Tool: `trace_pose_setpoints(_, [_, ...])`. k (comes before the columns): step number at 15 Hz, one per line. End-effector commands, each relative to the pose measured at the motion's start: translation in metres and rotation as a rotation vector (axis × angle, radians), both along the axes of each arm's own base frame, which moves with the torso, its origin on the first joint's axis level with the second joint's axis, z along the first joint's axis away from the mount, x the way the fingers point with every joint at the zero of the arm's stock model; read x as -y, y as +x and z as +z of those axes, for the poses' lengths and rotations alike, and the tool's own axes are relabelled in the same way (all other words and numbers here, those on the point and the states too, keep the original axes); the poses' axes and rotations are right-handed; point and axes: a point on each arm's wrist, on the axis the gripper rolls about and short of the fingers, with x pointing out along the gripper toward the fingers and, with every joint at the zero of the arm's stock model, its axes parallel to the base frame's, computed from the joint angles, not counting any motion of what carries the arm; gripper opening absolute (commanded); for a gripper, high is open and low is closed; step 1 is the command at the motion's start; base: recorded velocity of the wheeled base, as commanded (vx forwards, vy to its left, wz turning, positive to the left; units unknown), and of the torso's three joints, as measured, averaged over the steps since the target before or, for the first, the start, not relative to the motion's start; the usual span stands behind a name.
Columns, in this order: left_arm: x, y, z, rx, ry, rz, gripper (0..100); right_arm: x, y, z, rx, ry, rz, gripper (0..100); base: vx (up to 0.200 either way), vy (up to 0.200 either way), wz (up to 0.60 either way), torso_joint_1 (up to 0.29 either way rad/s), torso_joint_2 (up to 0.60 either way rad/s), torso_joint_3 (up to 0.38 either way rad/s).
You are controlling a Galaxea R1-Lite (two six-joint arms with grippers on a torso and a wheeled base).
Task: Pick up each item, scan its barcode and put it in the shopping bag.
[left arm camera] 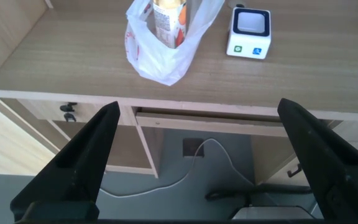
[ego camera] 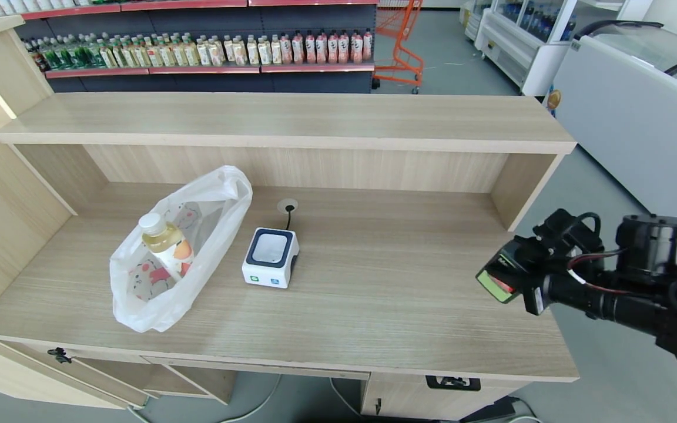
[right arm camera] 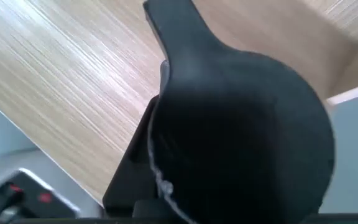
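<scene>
Head view: counter (ego camera: 403,282), pale wood, carrying three items.
- Shopping bag (ego camera: 221,188): thin white film, standing open at the robot's left with its mouth facing up. Judged limp and easily collapsed, so no firm hold is offered.
- Bottle (ego camera: 165,244): amber drink, white cap, lying inside the bag. Judged fairly heavy, with a stiff body and a slick label. Best taken across the mid-body below the shoulder.
- Scanner (ego camera: 271,257): small white box with a dark window, just beside the bag and apart from it.
- Right gripper (ego camera: 500,282): off the counter's right end, with a dark, green-faced shape at its tip. This is a held item.

Left wrist view: left gripper (left arm camera: 199,106) is spread wide with nothing between the fingers. It hangs in front of the counter's near edge, well apart from the bag.

Right wrist view: a black mass lies over the wood grain, and the gripper is holding an item.
</scene>
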Motion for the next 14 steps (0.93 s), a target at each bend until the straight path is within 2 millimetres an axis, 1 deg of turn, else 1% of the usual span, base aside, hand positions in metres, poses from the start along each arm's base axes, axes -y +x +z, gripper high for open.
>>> trace_pose_setpoints(1, [0.000, 0.000, 0.000, -0.002, 0.000, 0.000, 100, 0.022, -0.037, 0.029, 0.247, -0.268, -0.023, 0, 0.000, 0.000, 0.00, 0.000, 0.00, 0.000])
trace_pose_setpoints(2, [0.000, 0.000, 0.000, -0.002, 0.000, 0.000, 100, 0.023, -0.038, 0.032, 0.282, -0.305, -0.018, 0, 0.000, 0.000, 0.00, 0.000, 0.00, 0.000])
trace_pose_setpoints(3, [0.000, 0.000, 0.000, -0.002, 0.000, 0.000, 100, 0.022, -0.042, 0.040, 0.419, -0.425, 0.080, 0, 0.000, 0.000, 0.00, 0.000, 0.00, 0.000])
trace_pose_setpoints(4, [0.000, 0.000, 0.000, -0.002, 0.000, 0.000, 100, 0.020, -0.046, 0.042, 0.505, -0.487, 0.219, 0, 0.000, 0.000, 0.00, 0.000, 0.00, 0.000])
trace_pose_setpoints(5, [0.000, 0.000, 0.000, -0.002, 0.000, 0.000, 100, 0.016, -0.048, 0.042, 0.615, -0.584, 0.359, 0, 0.000, 0.000, 0.00, 0.000, 0.00, 0.000])
trace_pose_setpoints(6, [0.000, 0.000, 0.000, -0.002, 0.000, 0.000, 100, 0.011, -0.051, 0.042, 0.797, -0.711, 0.522, 0, 0.000, 0.000, 0.00, 0.000, 0.00, 0.000])
trace_pose_setpoints(7, [0.000, 0.000, 0.000, -0.002, 0.000, 0.000, 100, -0.003, -0.055, 0.042, 1.023, -0.795, 0.703, 0, 0.000, 0.000, 0.00, 0.000, 0.00, 0.000])
trace_pose_setpoints(8, [0.000, 0.000, 0.000, -0.002, 0.000, 0.000, 100, -0.011, -0.056, 0.040, 1.113, -0.813, 0.774, 0, 0.000, 0.000, 0.00, 0.000, 0.00, 0.000])
trace_pose_setpoints(9, [0.000, 0.000, 0.000, -0.002, 0.000, 0.000, 100, -0.027, -0.062, 0.029, 1.280, -0.882, 0.919, 0, 0.000, 0.000, 0.00, 0.000, 0.00, 0.000])
trace_pose_setpoints(11, [0.000, 0.000, 0.000, -0.002, 0.000, 0.000, 100, -0.027, -0.072, 0.006, 1.247, -0.938, 1.074, 0, 0.000, 0.000, 0.00, 0.000, 0.00, 0.000])
trace_pose_setpoints(12, [0.000, 0.000, 0.000, -0.002, 0.000, 0.000, 100, -0.026, -0.078, -0.001, 1.248, -0.936, 1.131, 0, 0.000, 0.000, 0.00, 0.000, 0.00, 0.000])
trace_pose_setpoints(13, [0.000, 0.000, 0.000, -0.002, 0.000, 0.000, 100, -0.026, -0.089, -0.001, 1.343, -0.916, 1.191, 0, 0.000, 0.000, 0.00, 0.000, 0.00, 0.000])
trace_pose_setpoints(14, [0.000, 0.000, 0.000, -0.002, 0.000, 0.000, 100, -0.025, -0.094, 0.003, 1.417, -0.932, 1.188, 0, 0.000, 0.000, 0.00, 0.000, 0.00, 0.000])
